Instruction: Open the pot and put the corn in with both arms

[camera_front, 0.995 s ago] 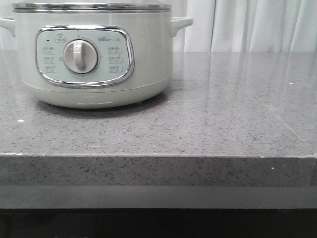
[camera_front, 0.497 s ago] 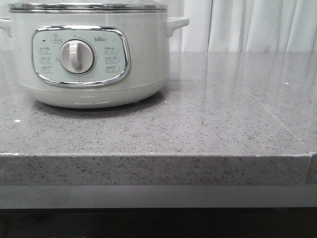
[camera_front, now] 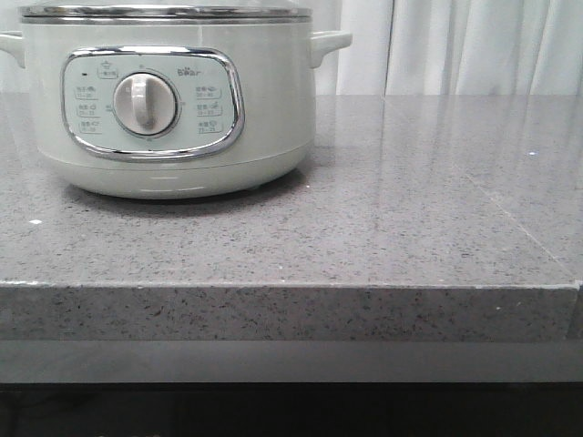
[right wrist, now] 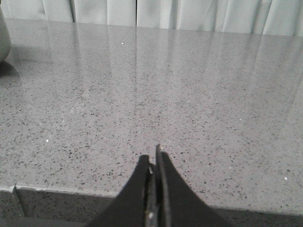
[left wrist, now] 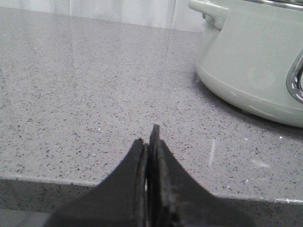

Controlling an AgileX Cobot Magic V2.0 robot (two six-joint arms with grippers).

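Left fingers (left wrist: pixel 149 142): mine, pressed together on nothing, low over the table's (camera_front: pixel 383 228) near edge.
Right fingers (right wrist: pixel 154 158): also closed and empty, above bare grey stone by the front edge.
Pot (camera_front: pixel 168 100): upper left of the front frame, standing on the table, lid (camera_front: pixel 164 12) on, dial (camera_front: pixel 144 103) facing me.
Curtain (camera_front: pixel 474 45): white, behind the table.

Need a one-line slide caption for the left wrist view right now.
Left gripper shut and empty over the grey counter, the lidded pot ahead.
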